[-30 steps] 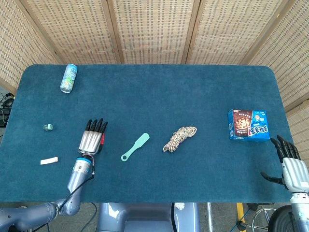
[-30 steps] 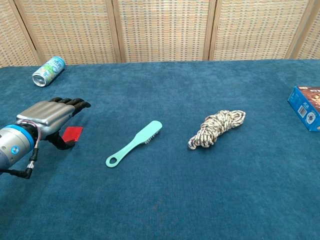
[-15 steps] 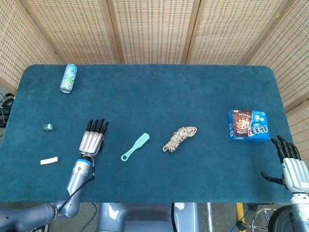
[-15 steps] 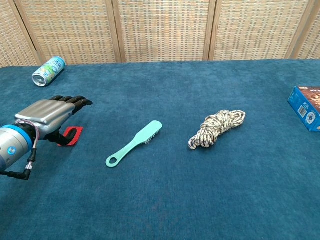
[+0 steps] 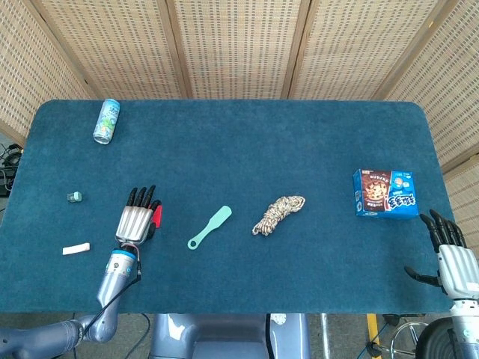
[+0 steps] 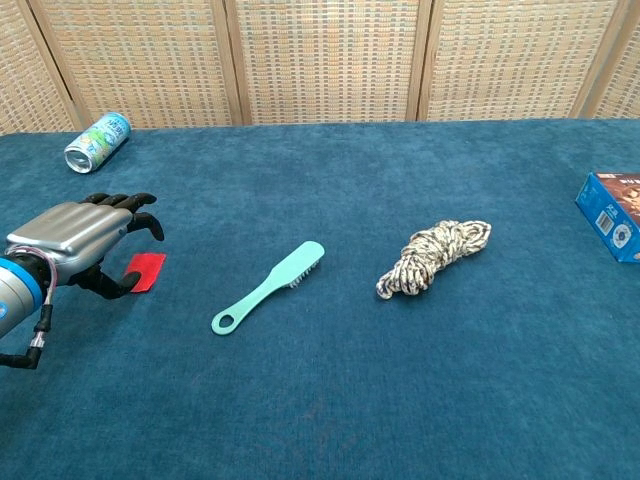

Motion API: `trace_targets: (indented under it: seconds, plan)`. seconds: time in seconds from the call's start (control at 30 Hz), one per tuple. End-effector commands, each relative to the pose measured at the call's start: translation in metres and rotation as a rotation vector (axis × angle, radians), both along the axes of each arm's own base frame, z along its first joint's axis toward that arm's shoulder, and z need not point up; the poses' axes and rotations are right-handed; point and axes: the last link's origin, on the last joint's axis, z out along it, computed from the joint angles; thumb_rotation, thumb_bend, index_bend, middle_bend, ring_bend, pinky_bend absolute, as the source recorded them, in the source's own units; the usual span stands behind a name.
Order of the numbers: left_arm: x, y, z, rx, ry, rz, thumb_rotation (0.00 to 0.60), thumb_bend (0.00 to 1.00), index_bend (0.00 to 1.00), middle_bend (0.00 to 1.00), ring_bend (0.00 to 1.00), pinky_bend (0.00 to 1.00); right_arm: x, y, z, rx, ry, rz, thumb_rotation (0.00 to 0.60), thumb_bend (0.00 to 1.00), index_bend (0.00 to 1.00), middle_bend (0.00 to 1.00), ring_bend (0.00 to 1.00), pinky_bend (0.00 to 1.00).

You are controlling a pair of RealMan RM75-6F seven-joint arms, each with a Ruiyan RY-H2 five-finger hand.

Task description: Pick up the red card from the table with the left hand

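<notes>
The red card [image 5: 156, 215] [image 6: 146, 271] lies flat on the blue table cloth, left of the green brush. My left hand [image 5: 136, 218] [image 6: 78, 238] hovers palm down just to the card's left, its fingertips curled down just beyond the card's far edge. Its thumb [image 6: 108, 285] sits low by the card's left edge, and I cannot tell whether it touches. Nothing is held in the left hand. At the table's front right corner, my right hand [image 5: 450, 256] hovers with its fingers spread, holding nothing.
A mint green brush [image 5: 209, 226] [image 6: 268, 286] lies right of the card, then a coiled rope [image 5: 278, 214] [image 6: 434, 257]. A can [image 5: 107, 120] [image 6: 97, 142] lies at the back left, a blue cookie box [image 5: 385, 193] at the right. Two small items [image 5: 73, 197] [image 5: 75, 249] lie at the left edge.
My left hand has drawn back to the left and toward me, uncovering more of the red card. The card still lies on the table. The right hand has not moved.
</notes>
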Motion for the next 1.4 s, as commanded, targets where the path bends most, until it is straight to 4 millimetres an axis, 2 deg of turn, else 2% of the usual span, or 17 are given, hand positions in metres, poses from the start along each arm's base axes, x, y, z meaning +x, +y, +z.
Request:
trace_targets:
  seconds: [0.03,0.2,0.43,0.87,1.4]
  plan:
    - [0.001,0.001,-0.002,0.005,0.000,-0.004,0.600,0.45,0.27,0.00,0.00,0.00,0.000,0.000,0.000,0.001,0.000,0.000,0.600,0.00,0.00,0.00,0.00,0.00]
    - [0.003,0.001,-0.004,0.020,-0.002,-0.011,0.600,0.37,0.27,0.00,0.00,0.00,0.000,0.000,0.000,-0.003,-0.002,-0.001,0.600,0.00,0.00,0.00,0.00,0.00]
    - [0.001,-0.002,-0.004,0.028,0.000,-0.015,0.600,0.31,0.30,0.00,0.00,0.00,0.000,0.000,0.001,-0.006,-0.004,0.001,0.600,0.00,0.00,0.00,0.00,0.00]
    - [-0.005,-0.008,-0.005,0.020,0.000,-0.008,0.600,0.30,0.31,0.00,0.00,0.00,0.001,0.000,0.001,-0.011,-0.005,0.002,0.600,0.00,0.00,0.00,0.00,0.00]
    - [-0.002,-0.002,-0.014,0.022,0.024,-0.017,0.600,0.31,0.32,0.00,0.00,0.00,0.000,0.000,0.002,-0.013,-0.005,-0.001,0.600,0.00,0.00,0.00,0.00,0.00]
